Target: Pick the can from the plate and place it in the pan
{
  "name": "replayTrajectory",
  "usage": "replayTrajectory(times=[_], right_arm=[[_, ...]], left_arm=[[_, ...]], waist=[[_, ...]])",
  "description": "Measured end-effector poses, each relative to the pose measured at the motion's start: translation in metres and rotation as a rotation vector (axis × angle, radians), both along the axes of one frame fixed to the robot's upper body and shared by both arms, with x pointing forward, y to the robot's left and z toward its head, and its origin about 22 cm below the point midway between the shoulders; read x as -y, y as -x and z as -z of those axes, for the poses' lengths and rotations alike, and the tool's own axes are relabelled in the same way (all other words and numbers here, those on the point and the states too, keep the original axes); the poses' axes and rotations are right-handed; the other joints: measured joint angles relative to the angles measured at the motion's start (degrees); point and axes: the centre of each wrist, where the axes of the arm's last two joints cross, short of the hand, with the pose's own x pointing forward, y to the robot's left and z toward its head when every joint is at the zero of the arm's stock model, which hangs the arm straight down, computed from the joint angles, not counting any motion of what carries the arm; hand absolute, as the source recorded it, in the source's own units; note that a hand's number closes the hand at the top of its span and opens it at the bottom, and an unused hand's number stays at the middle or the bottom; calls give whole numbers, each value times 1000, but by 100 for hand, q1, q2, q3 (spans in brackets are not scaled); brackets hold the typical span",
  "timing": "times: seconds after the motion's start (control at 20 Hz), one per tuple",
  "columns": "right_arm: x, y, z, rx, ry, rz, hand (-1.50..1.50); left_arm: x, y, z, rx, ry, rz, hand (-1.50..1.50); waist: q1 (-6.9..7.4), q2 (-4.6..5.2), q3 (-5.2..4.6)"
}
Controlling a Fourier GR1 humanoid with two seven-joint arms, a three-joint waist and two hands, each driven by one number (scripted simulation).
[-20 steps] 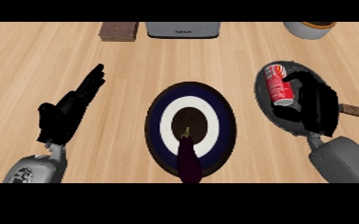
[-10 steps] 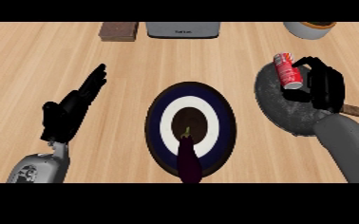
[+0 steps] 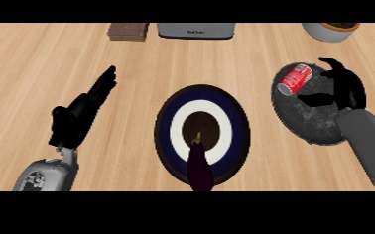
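A red can (image 3: 295, 78) lies on its side at the far left rim of the dark grey pan (image 3: 304, 116), on the right of the counter. My right hand (image 3: 343, 88) hovers over the pan just right of the can, fingers spread and apart from it. The dark blue and white plate (image 3: 219, 110) sits in the middle with no can on it. A dark purple eggplant (image 3: 199, 166) lies across the plate's near edge. My left hand (image 3: 77, 114) rests open at the left, fingers pointing away.
A grey toaster (image 3: 196, 30) and a brown block (image 3: 129, 30) stand along the far edge. A grey bowl (image 3: 331, 31) sits at the far right corner. Bare wood lies between the plate and my left hand.
My right hand carried the can toward the pan's far left rim, then spread its fingers and let it go. The left hand stayed still.
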Motion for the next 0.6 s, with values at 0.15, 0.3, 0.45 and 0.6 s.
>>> replayTrajectory(times=[0.15, 0.3, 0.45, 0.6], right_arm=[[2, -3, 0, 58, -94, -14, -150], [4, -9, -6, 160, -205, -28, -150], [13, -7, -7, 252, -321, -23, -150], [32, 4, -2, 303, -439, -33, -150]], left_arm=[[3, -1, -2, 2, -1, 7, 0], [5, -3, -3, 7, 1, 5, 0], [2, 0, -2, 5, 3, 2, 0], [1, 1, -3, 8, 7, -1, 0]], waist=[[22, 14, 9], [17, 22, 14], [13, 15, 14], [-8, 12, 13]])
